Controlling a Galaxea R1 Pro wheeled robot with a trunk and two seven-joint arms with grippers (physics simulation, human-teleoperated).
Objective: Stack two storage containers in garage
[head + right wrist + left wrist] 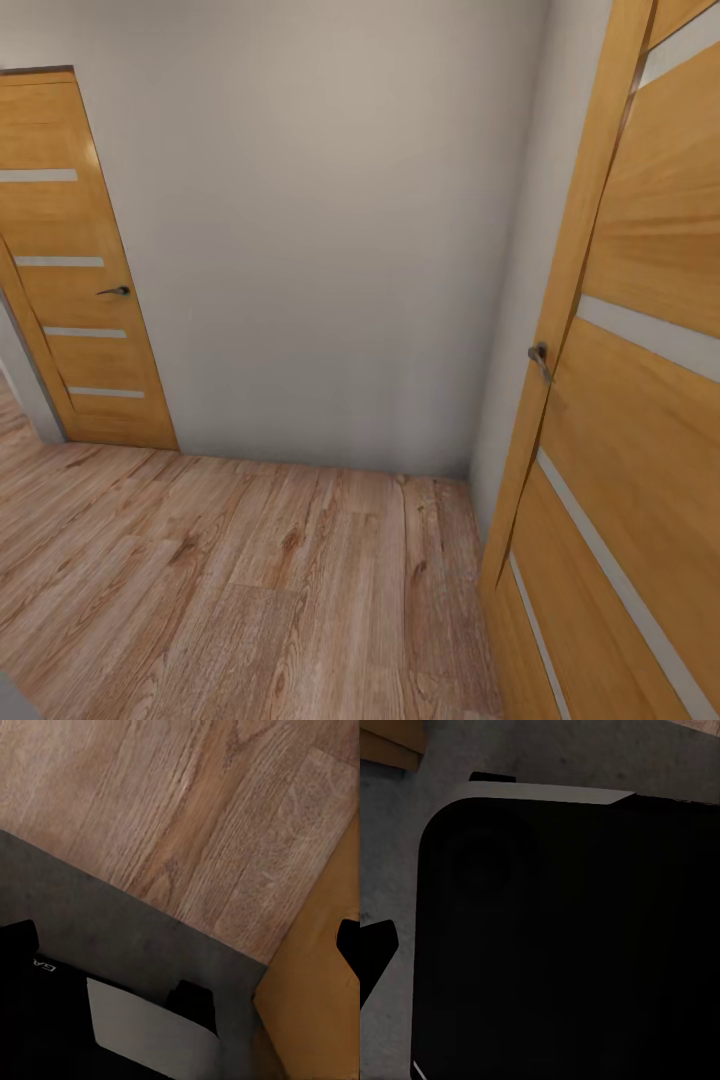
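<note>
Across the head view's centre stands a plain pale wall (330, 230), meeting a second wall at a corner right of centre. Below it, light wood-plank floor (250, 590) fills the lower half of the frame. At the right edge, an orange-wood door with pale glass strips (640, 400) stands open toward the camera, its metal handle (540, 360) at mid-height. At the upper left, a second door of the same make (75, 270) carries a dark lever handle (115, 291).

Left wrist view: a large black rounded robot body panel (570, 945) over grey rough surface (390, 847); a dark fingertip (375, 945) pokes in at the left edge. Left gripper state: cannot tell.

Right wrist view: plank floor at top, a grey band (135, 930) across the middle, orange door wood (315, 997) at lower right. Right gripper state: cannot tell. The containers' whereabouts cannot be told.
</note>
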